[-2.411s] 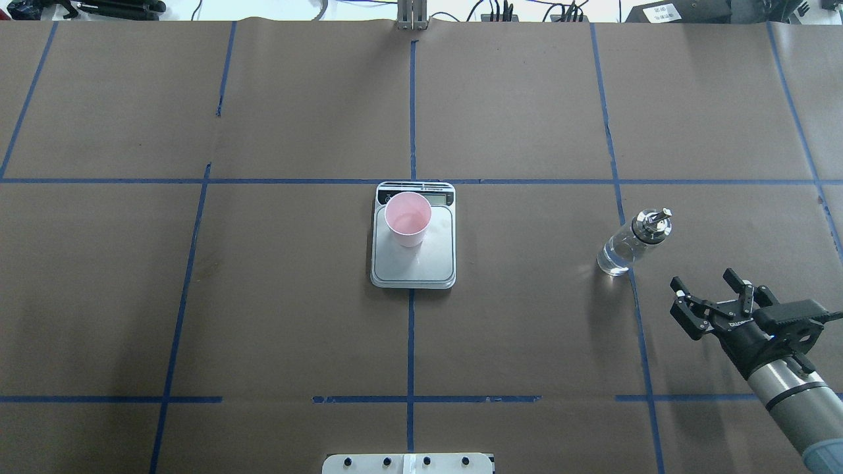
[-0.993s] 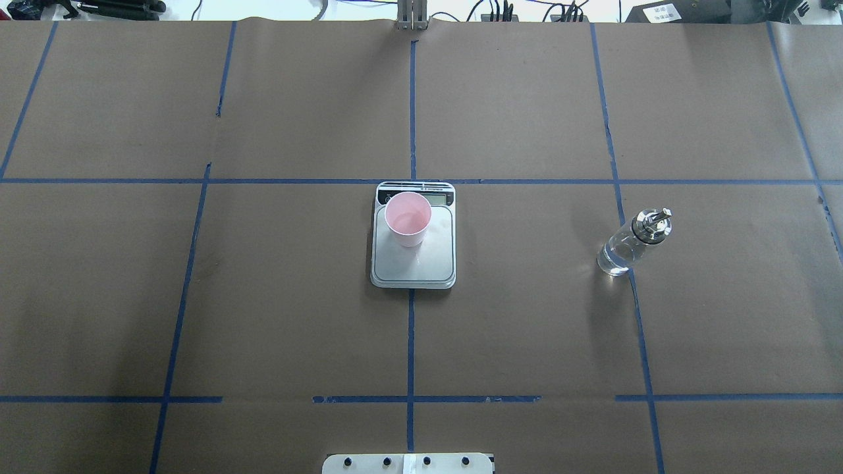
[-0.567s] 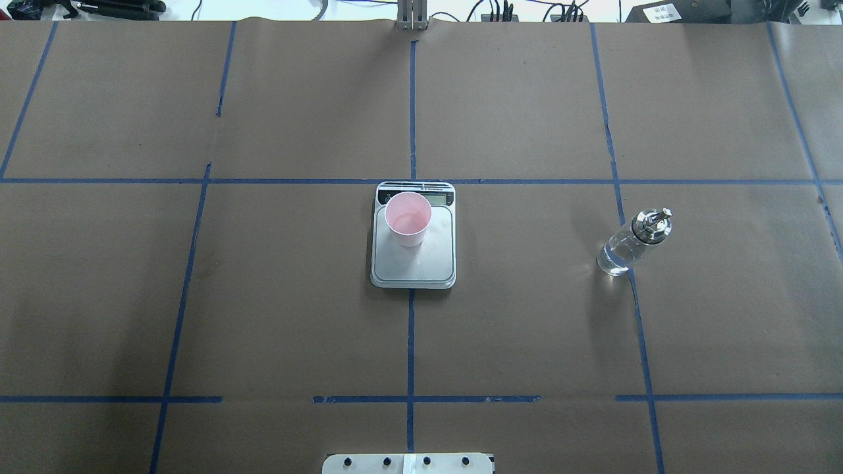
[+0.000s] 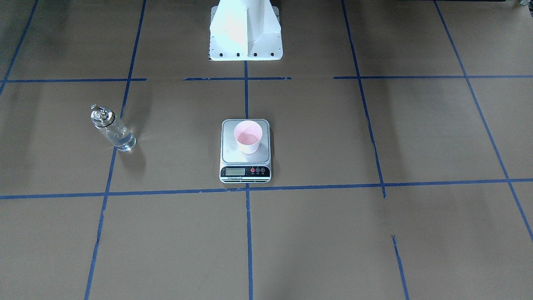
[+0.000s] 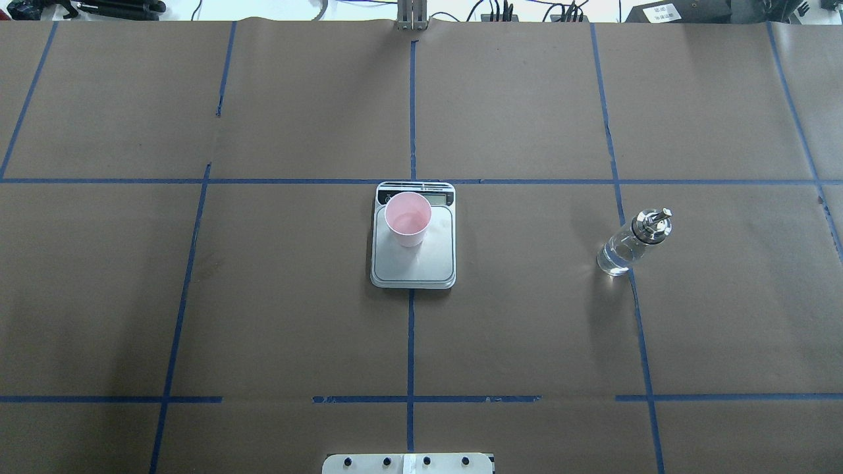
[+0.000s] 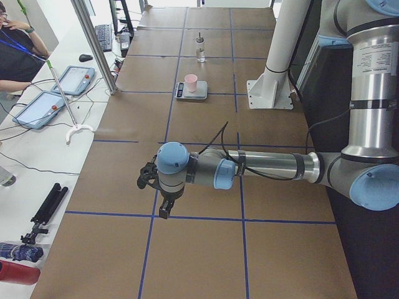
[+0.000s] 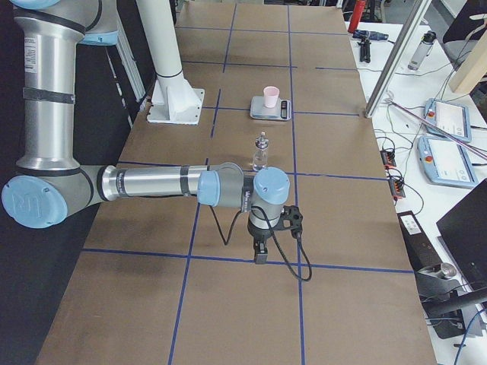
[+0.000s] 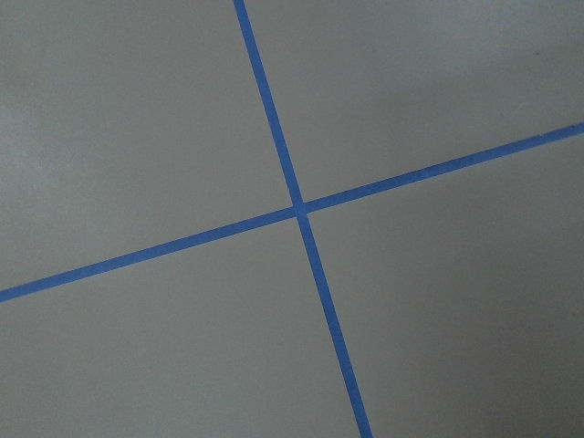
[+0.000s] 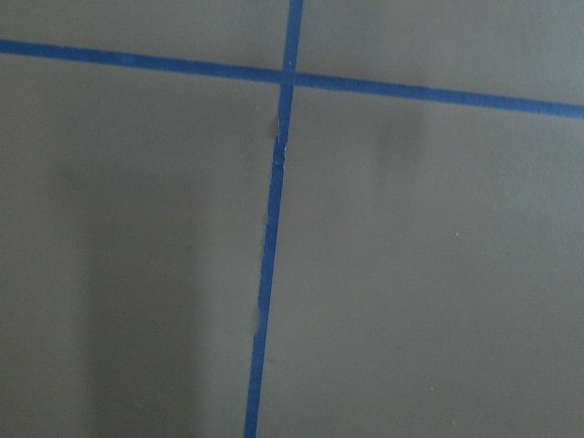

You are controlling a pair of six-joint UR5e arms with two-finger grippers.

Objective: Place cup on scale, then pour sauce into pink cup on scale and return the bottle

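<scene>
The pale pink cup (image 5: 408,220) stands upright on the steel scale (image 5: 415,266) at the table's middle, towards the display end; it also shows in the front view (image 4: 248,137). The clear glass bottle (image 5: 625,247) with its metal spout cap stands upright on the paper to the scale's right, free of any gripper, with clear liquid in its lower part. My left gripper (image 6: 163,210) and my right gripper (image 7: 260,255) hang over bare paper far out at the table's two ends. They show only in the side views, and both are open.
Brown paper with a blue tape grid covers the table. The robot's white base (image 4: 245,33) stands on my side of the scale. An aluminium post (image 6: 93,43) and tablets (image 6: 38,109) line the operators' side, where a person (image 6: 15,53) sits.
My right gripper, open near the bottle in the oldest overhead frame, has drawn back out of that view. Cup, scale and bottle have not moved.
</scene>
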